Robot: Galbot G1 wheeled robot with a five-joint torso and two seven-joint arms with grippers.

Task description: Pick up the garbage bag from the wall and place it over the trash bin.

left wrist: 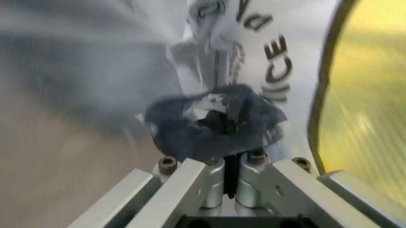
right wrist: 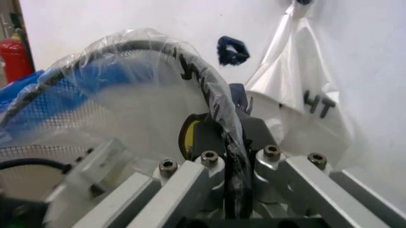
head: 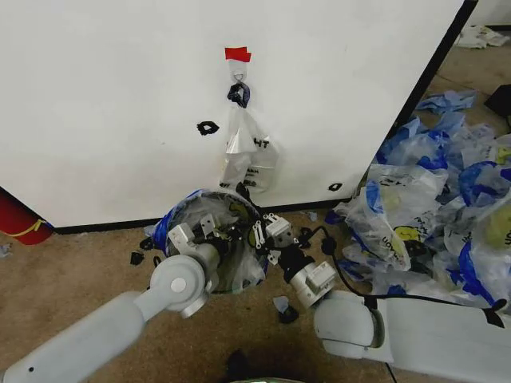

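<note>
Both end effectors, left (head: 209, 229) and right (head: 266, 232), are clenched on the thin translucent smiley garbage bag (head: 231, 267), already stretched between them over the round black trash bin (head: 209, 199). Only drawing it down over the rim and letting go seems left.

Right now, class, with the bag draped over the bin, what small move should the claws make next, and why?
Probably draw the left claw and right claw down: both pinch the garbage bag, already stretched over the trash bin rim.
</note>
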